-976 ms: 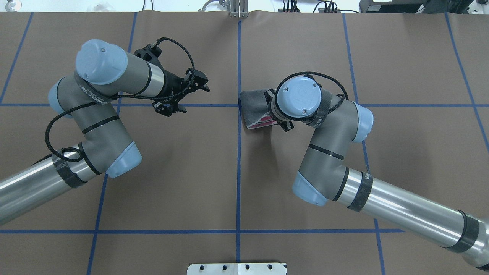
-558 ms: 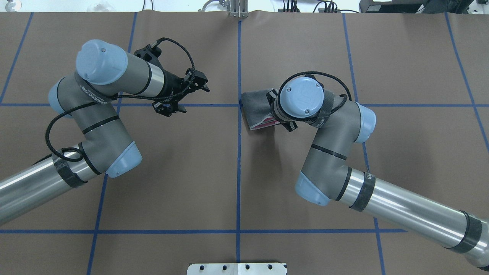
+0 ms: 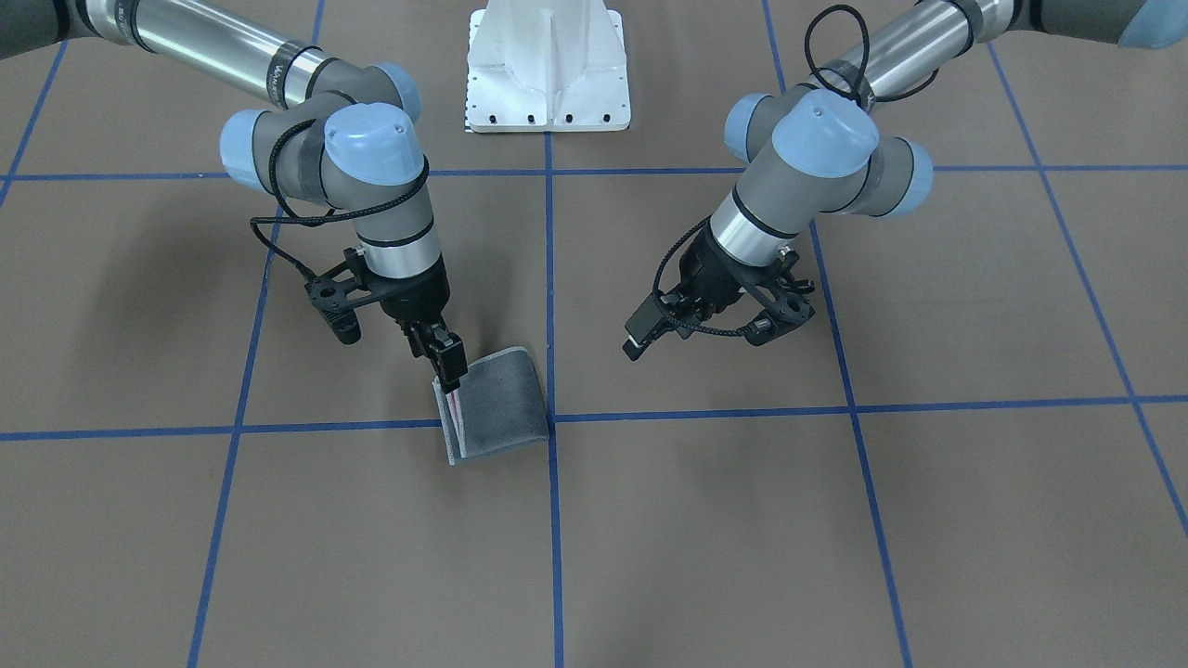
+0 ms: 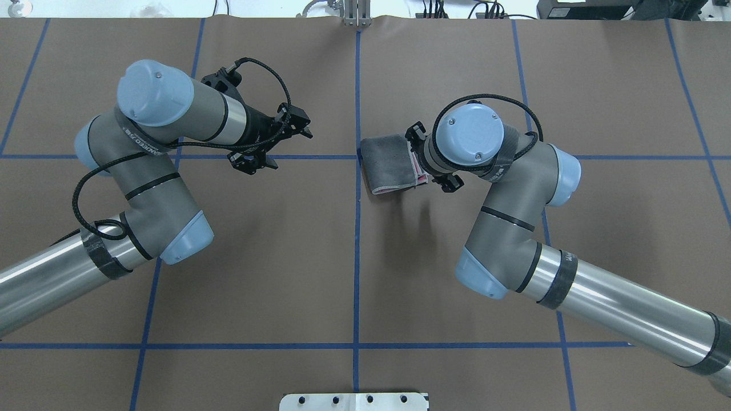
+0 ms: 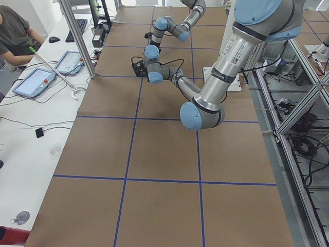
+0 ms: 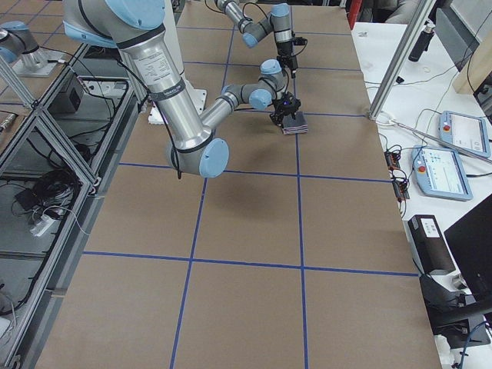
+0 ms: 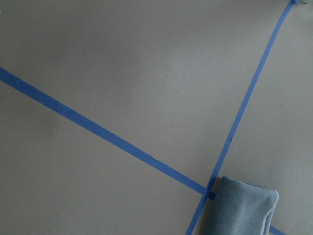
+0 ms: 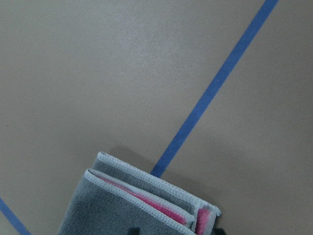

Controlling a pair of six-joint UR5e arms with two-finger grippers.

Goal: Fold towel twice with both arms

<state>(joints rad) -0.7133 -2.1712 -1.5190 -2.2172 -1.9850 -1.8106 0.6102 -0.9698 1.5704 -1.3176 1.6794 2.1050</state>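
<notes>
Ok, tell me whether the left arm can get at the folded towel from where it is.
Probably yes: the left gripper hangs above bare table, nothing between it and the towel. The right gripper sits at the towel's far edge.

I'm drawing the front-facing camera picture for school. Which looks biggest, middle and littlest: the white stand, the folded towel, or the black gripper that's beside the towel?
1. White stand, clearly biggest.
2. Towel, middle.
3. Right gripper, littlest, opening at the towel's edge.

The towel and gripper sit close together, so that comparison is fair; the stand is farther back yet looks largest.
</notes>
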